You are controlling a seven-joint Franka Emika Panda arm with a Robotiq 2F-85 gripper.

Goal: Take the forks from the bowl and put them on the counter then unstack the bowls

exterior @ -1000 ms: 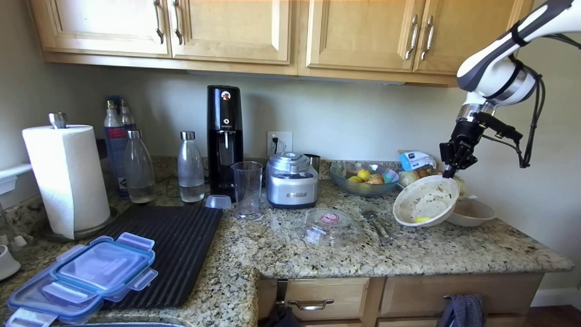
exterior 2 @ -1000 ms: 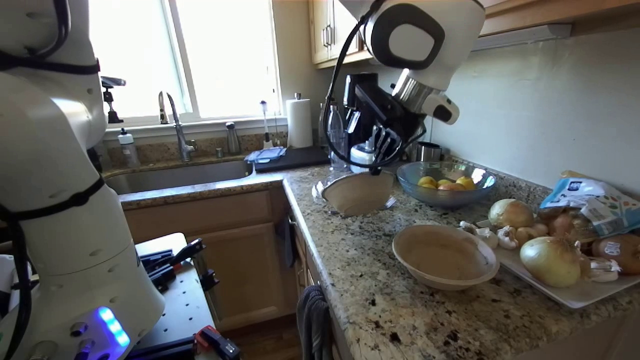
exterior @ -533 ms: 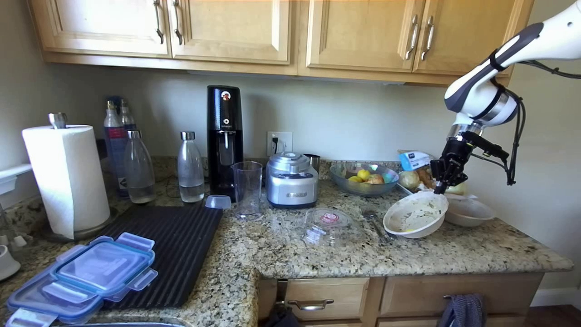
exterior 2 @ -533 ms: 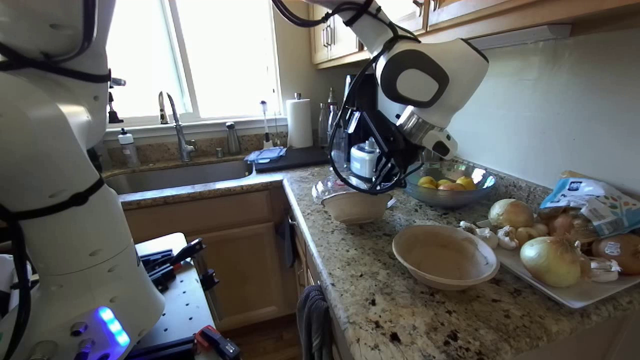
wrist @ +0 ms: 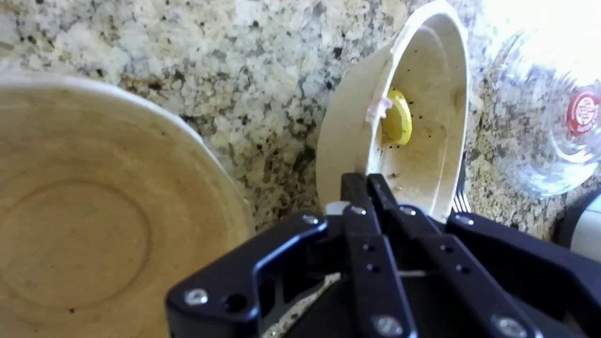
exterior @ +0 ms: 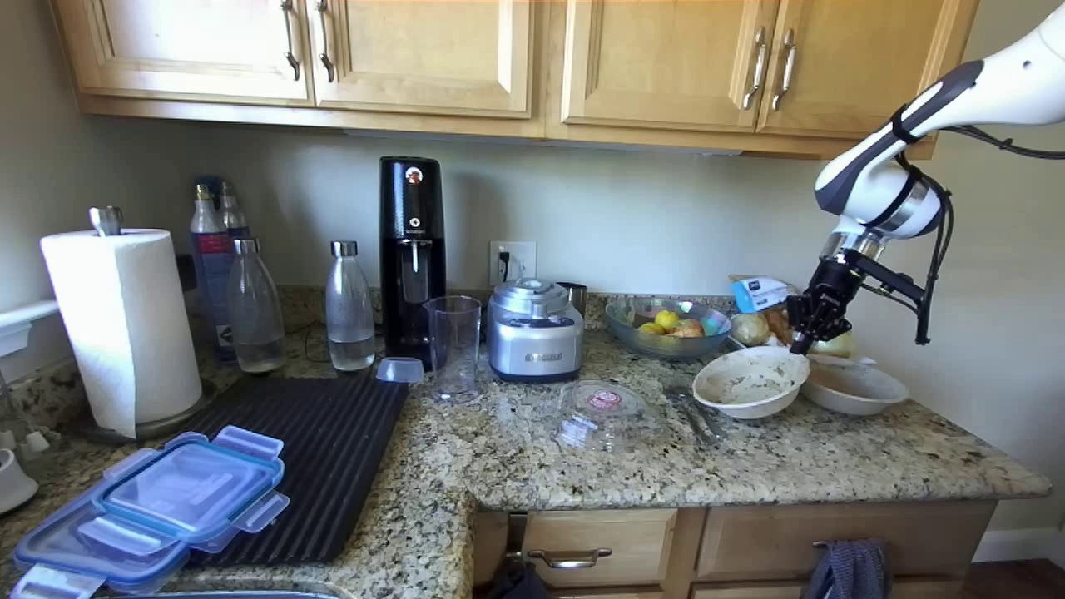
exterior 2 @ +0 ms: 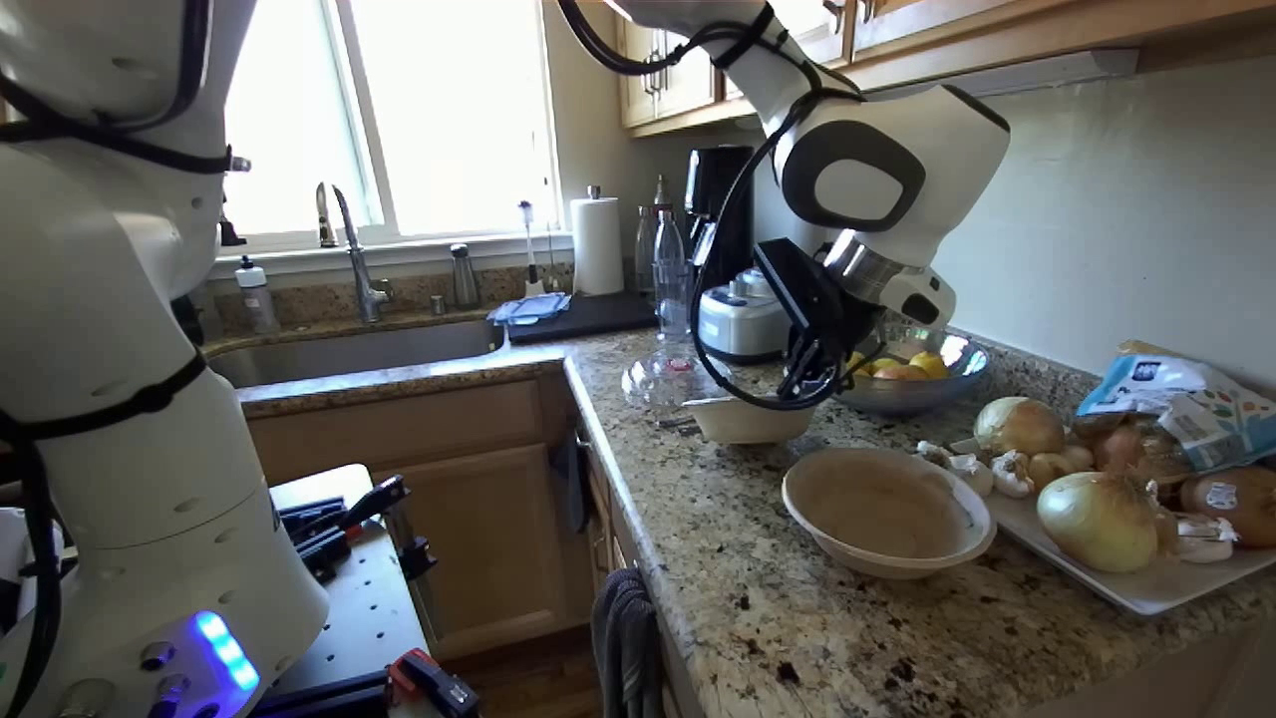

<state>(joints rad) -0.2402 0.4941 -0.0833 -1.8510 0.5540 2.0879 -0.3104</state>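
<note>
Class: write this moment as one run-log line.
End effector: shut on held bowl at rim, yellow wedge inside; other bowl: apart, on counter; forks: on counter

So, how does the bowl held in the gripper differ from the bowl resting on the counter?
The held bowl is tilted, its rim pinched by the gripper; the other bowl sits upright on the counter. The held bowl contains a yellow slice; in the other bowl, no slice shows. Both are round, pale and wide-mouthed.
</note>
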